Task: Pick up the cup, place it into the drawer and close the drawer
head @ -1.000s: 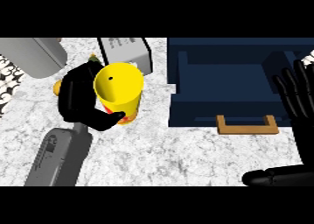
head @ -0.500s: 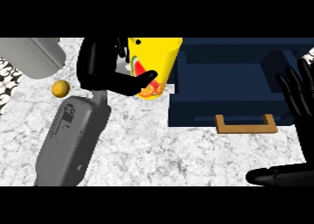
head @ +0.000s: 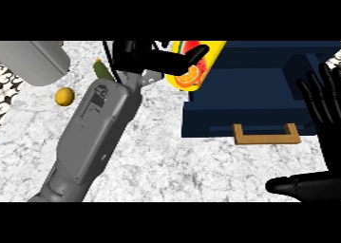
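Observation:
The yellow cup (head: 195,66) with a red and orange fruit print hangs tilted at the top of the head view, over the left edge of the open dark blue drawer (head: 260,95). My left hand (head: 148,59) is shut on it, thumb and fingers curled round its side. The drawer's wooden handle (head: 265,135) points toward me. At the right edge my right hand (head: 327,109) rests open with fingers up, beside the drawer.
A small orange fruit (head: 65,96) lies on the marble counter left of my left forearm. A green object (head: 100,69) peeks out behind that forearm. A grey appliance (head: 25,61) stands at the far left.
My left hand has carried the cup further right, from beside the drawer to over its left edge. The right hand has stayed where it was.

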Robot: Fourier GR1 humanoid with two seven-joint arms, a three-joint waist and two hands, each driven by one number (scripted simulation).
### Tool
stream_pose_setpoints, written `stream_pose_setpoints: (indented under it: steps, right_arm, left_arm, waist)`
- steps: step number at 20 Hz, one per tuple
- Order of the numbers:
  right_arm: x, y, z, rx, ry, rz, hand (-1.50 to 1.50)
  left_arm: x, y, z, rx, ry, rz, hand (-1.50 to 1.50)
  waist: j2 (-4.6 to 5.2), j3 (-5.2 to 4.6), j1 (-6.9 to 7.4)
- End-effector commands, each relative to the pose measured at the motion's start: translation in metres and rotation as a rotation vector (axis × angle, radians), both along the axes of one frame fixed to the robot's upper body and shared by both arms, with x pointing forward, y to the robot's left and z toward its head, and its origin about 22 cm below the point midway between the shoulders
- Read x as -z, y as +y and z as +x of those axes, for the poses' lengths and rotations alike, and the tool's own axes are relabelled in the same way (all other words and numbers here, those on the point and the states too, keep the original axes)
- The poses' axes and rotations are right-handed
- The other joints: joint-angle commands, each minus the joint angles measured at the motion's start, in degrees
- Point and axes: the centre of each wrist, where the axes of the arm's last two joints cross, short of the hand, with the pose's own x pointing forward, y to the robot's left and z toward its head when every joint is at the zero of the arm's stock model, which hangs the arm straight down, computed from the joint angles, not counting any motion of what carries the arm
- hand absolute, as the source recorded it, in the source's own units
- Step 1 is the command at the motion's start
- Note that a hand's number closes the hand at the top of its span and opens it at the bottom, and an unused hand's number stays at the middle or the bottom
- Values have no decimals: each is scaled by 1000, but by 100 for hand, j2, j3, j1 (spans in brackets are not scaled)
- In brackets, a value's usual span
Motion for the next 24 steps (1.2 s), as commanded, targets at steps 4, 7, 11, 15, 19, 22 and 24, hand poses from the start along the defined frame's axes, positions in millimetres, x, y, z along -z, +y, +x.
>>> stream_pose_setpoints:
  steps: [4,7,11,15,19,22,24]
  right_arm:
    - [-11,-13,-12,0,-22,2,-150]
    - [-5,-2,3,-14,5,-19,-150]
    - [-5,2,5,-24,-5,-24,-150]
    - [-7,6,-3,-7,11,13,-150]
    - [-3,3,8,-20,-4,-11,-150]
    - [14,1,14,-28,-7,-4,-150]
    - [11,4,4,-36,-21,-6,-150]
  left_arm:
    - [-5,-23,26,-25,43,46,150]
    - [-10,-36,30,-42,51,53,150]
    - [15,-53,23,-49,64,94,150]
    - [11,-57,32,-52,100,103,150]
    - [17,-60,39,-33,132,157,150]
    - [16,-65,40,-50,146,211,150]
    - [45,-57,36,-67,132,227,150]
  waist:
    - [16,0,-93]
    - [17,0,-61]
    - [24,1,-136]
    - [24,0,-148]
    - [67,3,-244]
    - [75,7,-243]
    - [74,5,-314]
